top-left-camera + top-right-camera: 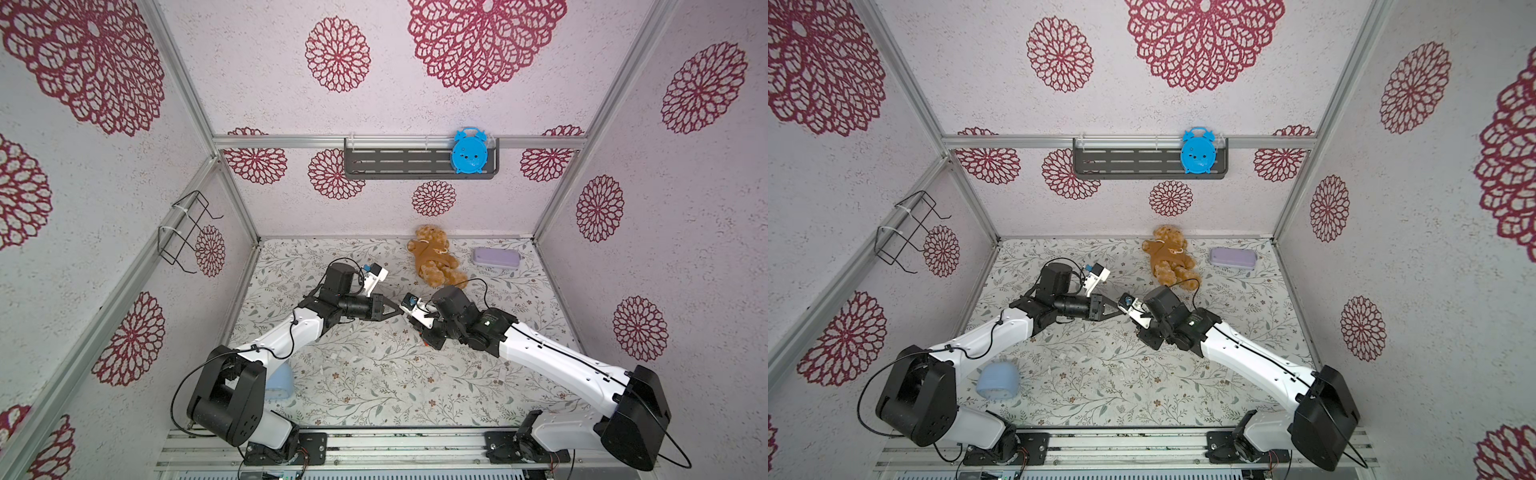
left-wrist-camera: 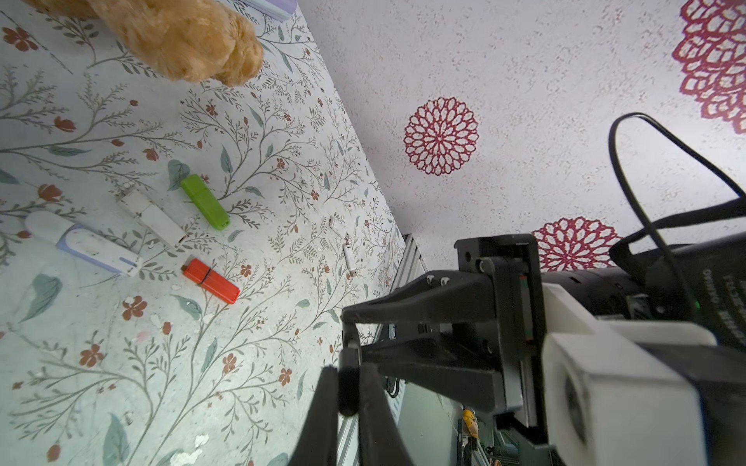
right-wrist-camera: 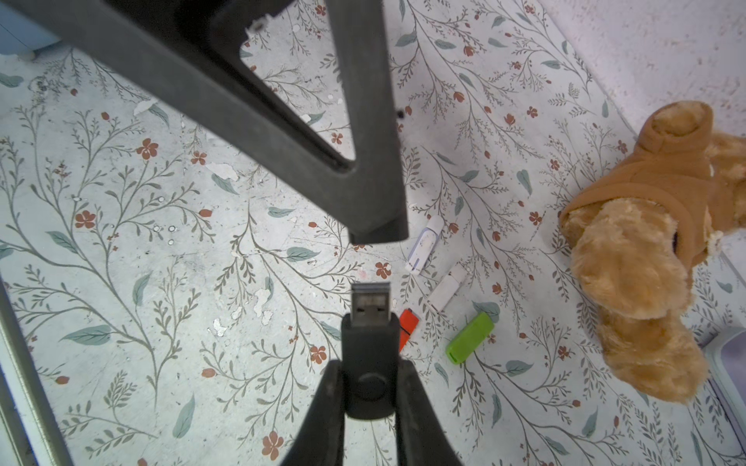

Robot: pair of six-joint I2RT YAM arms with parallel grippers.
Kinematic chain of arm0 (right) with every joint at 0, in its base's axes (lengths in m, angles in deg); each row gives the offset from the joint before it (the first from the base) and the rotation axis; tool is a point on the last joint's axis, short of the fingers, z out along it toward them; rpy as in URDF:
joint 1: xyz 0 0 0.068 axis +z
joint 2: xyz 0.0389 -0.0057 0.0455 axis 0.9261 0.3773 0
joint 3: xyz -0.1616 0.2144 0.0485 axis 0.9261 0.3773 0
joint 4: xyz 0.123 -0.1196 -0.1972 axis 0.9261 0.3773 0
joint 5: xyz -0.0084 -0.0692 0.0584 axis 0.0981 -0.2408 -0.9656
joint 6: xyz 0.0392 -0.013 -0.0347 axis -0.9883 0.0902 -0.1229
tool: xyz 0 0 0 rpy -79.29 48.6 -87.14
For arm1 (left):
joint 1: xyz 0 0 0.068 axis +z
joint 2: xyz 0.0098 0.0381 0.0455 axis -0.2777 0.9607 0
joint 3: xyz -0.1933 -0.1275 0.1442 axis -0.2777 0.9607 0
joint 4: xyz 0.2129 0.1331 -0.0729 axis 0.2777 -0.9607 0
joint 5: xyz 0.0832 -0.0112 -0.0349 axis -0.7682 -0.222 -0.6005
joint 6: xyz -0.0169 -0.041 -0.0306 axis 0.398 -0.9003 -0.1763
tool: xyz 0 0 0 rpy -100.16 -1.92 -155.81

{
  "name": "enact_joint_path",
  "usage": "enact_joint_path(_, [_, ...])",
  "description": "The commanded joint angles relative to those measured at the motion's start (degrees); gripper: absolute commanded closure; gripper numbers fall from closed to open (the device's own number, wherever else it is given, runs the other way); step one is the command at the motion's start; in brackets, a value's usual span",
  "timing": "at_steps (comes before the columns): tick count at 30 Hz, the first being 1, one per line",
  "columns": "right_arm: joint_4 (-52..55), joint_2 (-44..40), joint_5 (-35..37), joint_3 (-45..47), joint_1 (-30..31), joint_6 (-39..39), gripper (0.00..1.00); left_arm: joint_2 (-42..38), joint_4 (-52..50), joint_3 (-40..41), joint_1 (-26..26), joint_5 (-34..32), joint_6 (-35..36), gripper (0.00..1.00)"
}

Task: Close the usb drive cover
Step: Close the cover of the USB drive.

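Above the table (image 3: pixel 121 262), the right gripper (image 3: pixel 369 379) clamps the usb drive (image 3: pixel 369 347), bare plug (image 3: pixel 371 300) aimed at the cap held in the left gripper's (image 3: pixel 377 236) tip just beyond.

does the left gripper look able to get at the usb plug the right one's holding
Probably yes. On the usb drive, the bare plug sticks out past the right gripper, and the left gripper, closed on the black cap, faces it across a small open gap with nothing between.
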Motion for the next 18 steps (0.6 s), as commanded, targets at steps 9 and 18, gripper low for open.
enact_joint_path(9, [-2.71,1.32,0.63,-3.30,1.02,0.13,0.81,1.13,-0.16,-0.98,-0.55,0.85,1.10,0.90])
enact_joint_path(18, [-6.17,-0.34,0.40,-2.29,1.14,-0.15,0.81,1.25,-0.47,-1.12,-0.63,1.43,1.37,0.90])
